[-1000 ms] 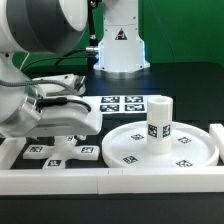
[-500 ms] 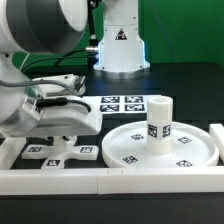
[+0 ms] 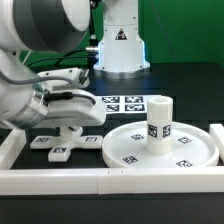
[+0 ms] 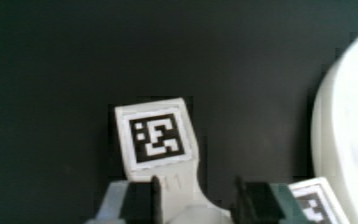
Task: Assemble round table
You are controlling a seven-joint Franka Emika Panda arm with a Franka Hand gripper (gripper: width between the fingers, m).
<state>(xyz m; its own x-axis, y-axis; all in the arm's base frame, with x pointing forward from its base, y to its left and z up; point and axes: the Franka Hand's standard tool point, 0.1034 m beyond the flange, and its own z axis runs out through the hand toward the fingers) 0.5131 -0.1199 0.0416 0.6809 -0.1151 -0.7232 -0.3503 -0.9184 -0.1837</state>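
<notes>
The round table is in loose parts on the black tabletop (image 3: 190,85). Its large flat white plastic round disc (image 3: 130,150) lies toward the exterior view's right, with the short white cylinder leg (image 3: 159,120) standing upright on it. The white cross-shaped base (image 3: 62,148) is just beside the disc, on the exterior view's left, under the bulk of the white robot arm (image 3: 40,60). From out here the arm's body hides the pincer completely, and I can only see the base's tagged arms poking out below it. The wrist view fills that in. The gripper (image 4: 185,203) straddles the upright centre post of the base (image 4: 158,135), one arm of which bears a black-and-white square tag. Its two fingers (image 4: 117,202) are closed in against the post's sides, clamped on it, and the disc's curved edge (image 4: 348,110) shows close by. The wrist view misses the leg, the flat white marker board (image 3: 125,103) behind the disc, and the long white border rail (image 3: 110,181) along the front, all plain in the exterior view. Against half a second ago, the base has shifted away from the front rail and turned a little, so its tags sit differently. The arm has swung toward the exterior view's right and covers more of the marker board. The disc and leg are where they were.
</notes>
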